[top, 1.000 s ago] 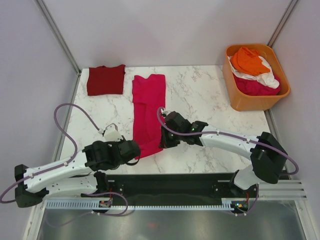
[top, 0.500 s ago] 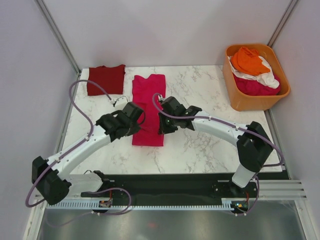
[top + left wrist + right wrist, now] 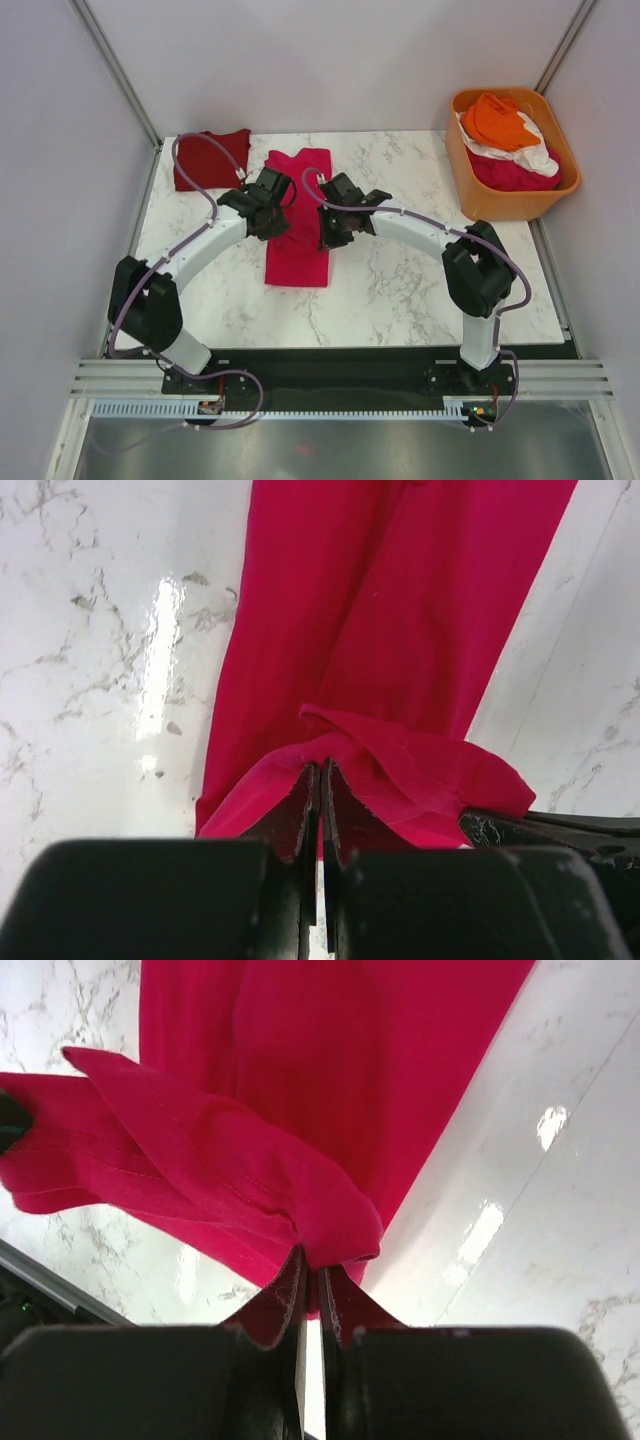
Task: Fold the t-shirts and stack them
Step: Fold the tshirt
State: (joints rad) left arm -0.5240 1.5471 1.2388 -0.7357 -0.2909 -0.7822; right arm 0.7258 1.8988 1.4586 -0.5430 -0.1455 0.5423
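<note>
The magenta-pink t-shirt point(image 3: 298, 262) lies as a long strip in the middle of the table, with its near end lifted and doubled back over itself. My left gripper point(image 3: 283, 212) is shut on the left corner of that end, and the cloth point(image 3: 400, 610) bunches at its fingertips point(image 3: 322, 772). My right gripper point(image 3: 329, 230) is shut on the right corner point(image 3: 312, 1265), with the shirt point(image 3: 330, 1060) draped beyond it. The maroon-red t-shirt point(image 3: 210, 158) lies folded at the far left. Orange point(image 3: 497, 118), white point(image 3: 535, 155) and pink point(image 3: 510, 172) shirts sit in the tub.
The rigid orange tub point(image 3: 490, 205) stands at the far right corner. Bare marble table point(image 3: 400, 290) stretches near and right of the shirt. Walls close in on the left, the back and the right.
Both grippers have carried the magenta shirt's near end away from the table's front edge toward the far side, folding it over the rest. The strip now looks shorter.
</note>
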